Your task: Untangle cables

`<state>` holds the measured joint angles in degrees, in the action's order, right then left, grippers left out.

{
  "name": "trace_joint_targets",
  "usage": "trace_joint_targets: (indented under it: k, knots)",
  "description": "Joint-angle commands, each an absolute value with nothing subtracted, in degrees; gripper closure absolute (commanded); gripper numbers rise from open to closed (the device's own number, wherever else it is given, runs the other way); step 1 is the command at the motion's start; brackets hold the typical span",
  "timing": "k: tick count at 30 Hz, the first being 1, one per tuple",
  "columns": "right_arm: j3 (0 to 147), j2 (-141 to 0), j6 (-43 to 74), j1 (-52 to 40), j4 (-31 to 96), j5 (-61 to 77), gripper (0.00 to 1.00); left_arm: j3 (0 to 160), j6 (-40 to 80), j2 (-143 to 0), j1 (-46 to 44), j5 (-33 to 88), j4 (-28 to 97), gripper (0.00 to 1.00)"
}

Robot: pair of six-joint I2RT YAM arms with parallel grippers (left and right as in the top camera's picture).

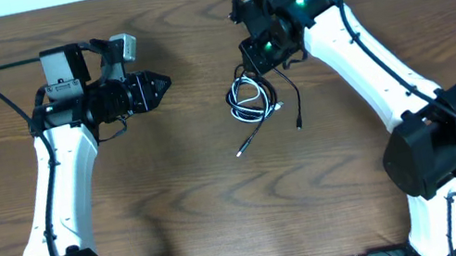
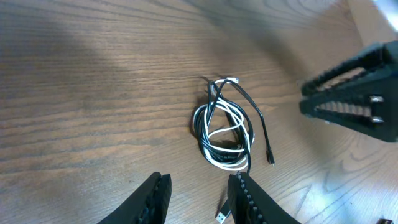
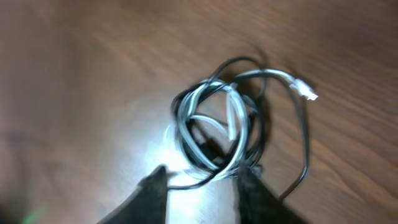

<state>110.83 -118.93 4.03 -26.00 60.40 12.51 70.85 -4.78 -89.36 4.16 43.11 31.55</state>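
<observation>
Well over the bench (image 3: 74,93), the right arm's fingers (image 3: 152,199) hang spread and empty above a white cable (image 3: 236,118) and a black cable (image 3: 305,155), wound together in one loose coil lying flat, plugs trailing free. Well off to the side, the left arm's fingers (image 2: 249,199) stand parted too, gripping nothing, pointed toward the coil.

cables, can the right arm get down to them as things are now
Probably yes. The right gripper hangs open well above the tangled cables, and nothing shows between its fingers and the coil. The left gripper sits off to the side, out of the way.
</observation>
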Motion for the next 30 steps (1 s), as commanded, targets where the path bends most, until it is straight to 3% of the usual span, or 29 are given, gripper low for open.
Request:
trace_joint_targets:
  k: [1, 7, 17, 20, 21, 23, 30]
  knots:
    - [110.83, -124.95, 8.23, -26.17, 60.4, 7.29, 0.6, 71.48, -5.34, -89.91, 4.21, 42.74, 31.48, 0.65]
    - [110.83, -132.66, 10.74, -26.7, 60.58, 5.85, 0.54, 71.48, -5.34, -89.91, 4.21, 42.74, 31.46, 0.65]
    - [110.78, -137.93, 13.47, -27.51, 58.57, 2.83, 0.68, 71.48, -5.34, -89.91, 4.21, 42.76, 32.03, 0.65]
    - [110.76, -139.41, 13.47, -28.21, 58.0, -0.16, 0.64, 71.48, -5.34, -89.91, 4.21, 42.74, 32.1, 0.65]
    - [110.76, -139.63, 13.45, -28.42, 58.02, -0.67, 0.67, 71.48, -5.34, -89.91, 4.21, 42.76, 32.08, 0.65]
    - [110.76, -139.83, 13.21, -28.73, 58.11, -0.8, 0.99, 71.48, -5.34, -89.91, 4.21, 42.74, 32.08, 0.65]
    - [110.96, -132.51, 6.74, -26.94, 57.41, 16.78, 0.99, 71.48, -5.32, -89.91, 4.21, 42.78, 32.12, 0.65]
